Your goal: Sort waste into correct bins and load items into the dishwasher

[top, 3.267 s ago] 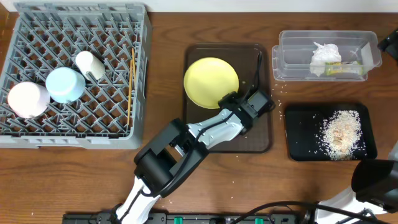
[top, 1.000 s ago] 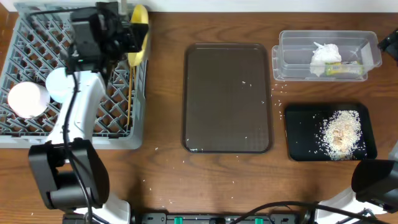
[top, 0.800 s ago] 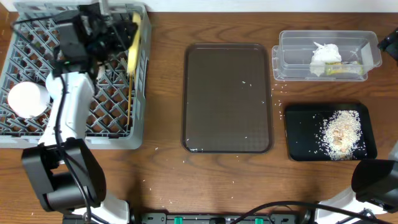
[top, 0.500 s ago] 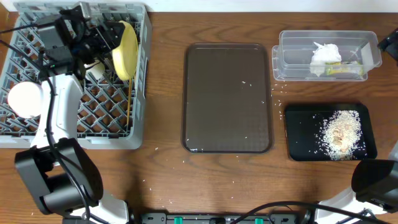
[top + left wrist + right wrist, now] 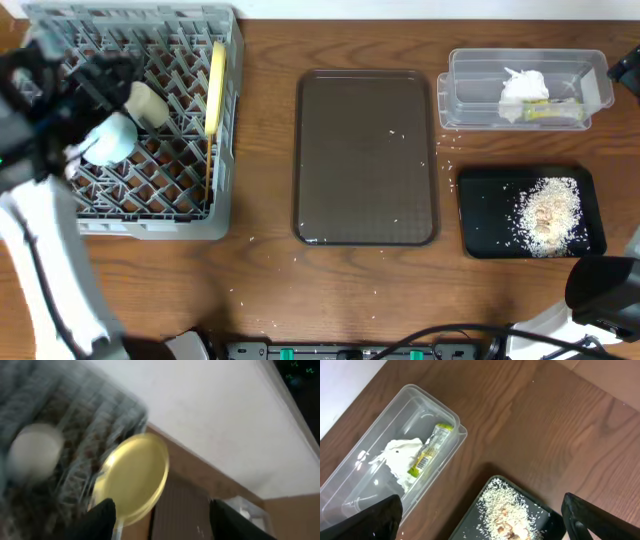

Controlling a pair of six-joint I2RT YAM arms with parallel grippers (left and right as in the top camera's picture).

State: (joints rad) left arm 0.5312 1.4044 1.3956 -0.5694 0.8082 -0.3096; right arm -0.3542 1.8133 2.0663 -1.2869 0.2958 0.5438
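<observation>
The pale yellow plate [image 5: 215, 85] [image 5: 132, 477] stands on edge by the right wall of the grey dishwasher rack [image 5: 60, 215]. A white cup [image 5: 148, 103], a light blue bowl [image 5: 110, 140] and the chopsticks [image 5: 208, 150] also lie in the rack. My left gripper [image 5: 162, 507] is open and apart from the plate, with nothing between its fingers. Its arm [image 5: 40, 110] is a blur over the rack's left side. My right gripper [image 5: 482, 525] hangs wide open behind the black tray [image 5: 480, 510] of rice scraps [image 5: 512, 510]. Tissue [image 5: 400, 457] and wrapper [image 5: 427, 450] lie in the clear tub [image 5: 350, 505].
A dark brown serving tray [image 5: 367, 157] lies mid-table with a few rice grains on it. The clear tub [image 5: 460, 70] sits at the back right, with the black tray [image 5: 475, 215] in front of it. Crumbs dot the wood near the front edge.
My left gripper carried the plate over the rack, opened and let it go standing on edge, then swung back to the left. The right arm has not moved.
</observation>
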